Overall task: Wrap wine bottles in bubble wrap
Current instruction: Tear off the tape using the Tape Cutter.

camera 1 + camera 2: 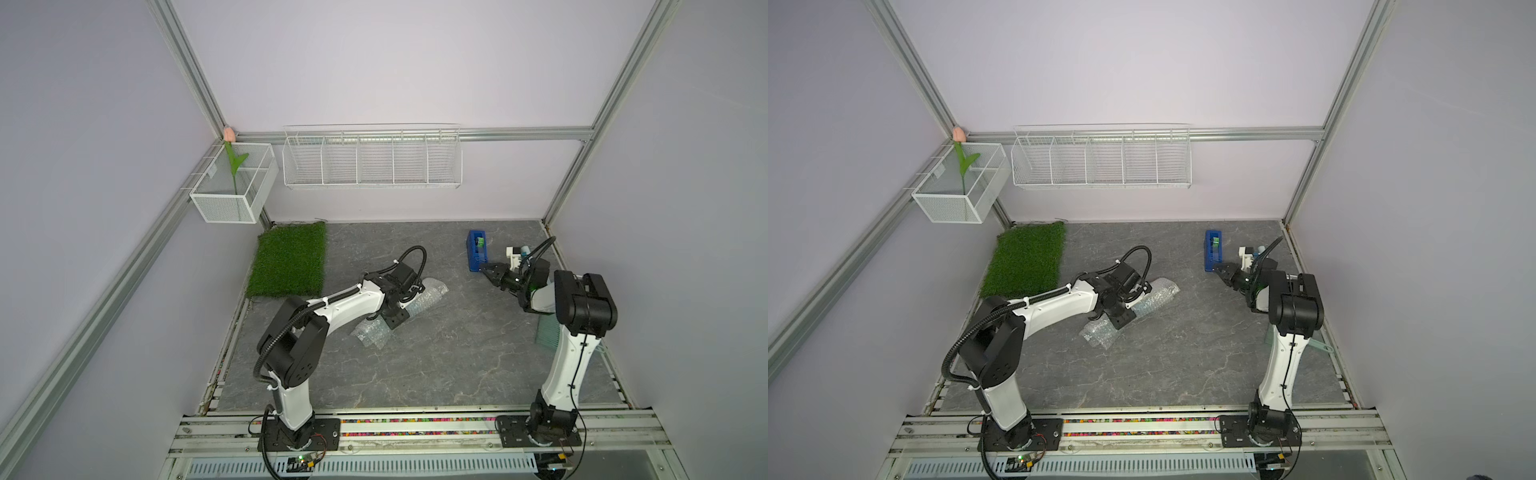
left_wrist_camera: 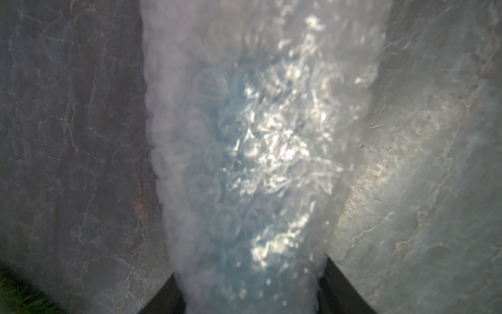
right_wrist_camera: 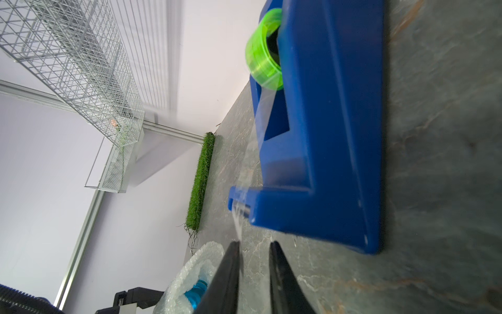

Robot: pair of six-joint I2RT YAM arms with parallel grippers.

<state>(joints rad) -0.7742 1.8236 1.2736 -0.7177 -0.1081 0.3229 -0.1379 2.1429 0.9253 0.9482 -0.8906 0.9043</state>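
Observation:
The bubble wrap (image 1: pixel 428 294) lies rolled up on the grey table, near its middle. Blue shows through it in the left wrist view, where the wine bottle (image 2: pixel 217 114) sits inside. The bottle's blue neck (image 3: pixel 197 295) shows at the roll's open end. My left gripper (image 2: pixel 251 271) reaches down over the roll's middle (image 1: pixel 1156 297), a black finger pressed on each side. My right gripper (image 3: pixel 255 243) hovers at the front end of the blue tape dispenser (image 3: pixel 326 136). Its jaws stand a narrow gap apart with table showing between. The loose tape end (image 3: pixel 239 217) reaches one fingertip.
A green grass mat (image 1: pixel 289 259) lies at the back left. A mesh box (image 1: pixel 235 183) and a wire basket (image 1: pixel 372 160) hang on the walls. A small white object (image 1: pixel 515 253) stands to the right of the dispenser (image 1: pixel 477 251). A pale green flat thing (image 1: pixel 544 332) lies behind the right arm.

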